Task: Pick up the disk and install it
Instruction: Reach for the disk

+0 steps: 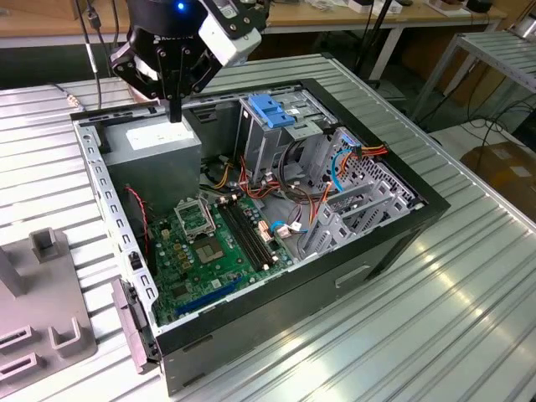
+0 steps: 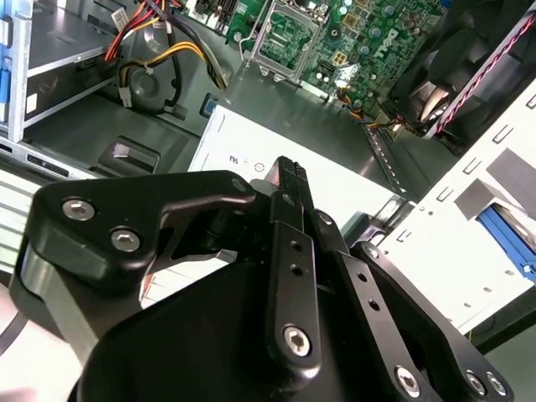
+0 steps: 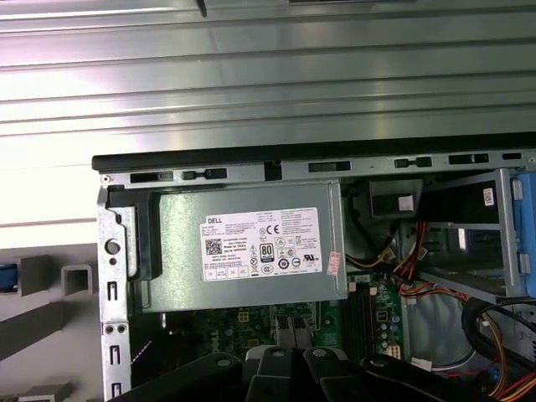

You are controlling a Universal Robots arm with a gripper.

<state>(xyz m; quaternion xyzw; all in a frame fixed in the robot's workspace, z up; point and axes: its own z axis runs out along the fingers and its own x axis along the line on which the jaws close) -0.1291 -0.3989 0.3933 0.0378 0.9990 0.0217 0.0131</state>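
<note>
Your gripper (image 1: pixel 175 111): fingers pressed together, empty, over power supply (image 1: pixel 155 151), 11 o'clock corner of open case (image 1: pixel 293 301) in exterior view. Case also holds motherboard (image 1: pixel 209 243), drive cage (image 1: pixel 268 138). Disk (image 2: pixel 509 236): blue edge outside case wall, second wrist view.
</note>
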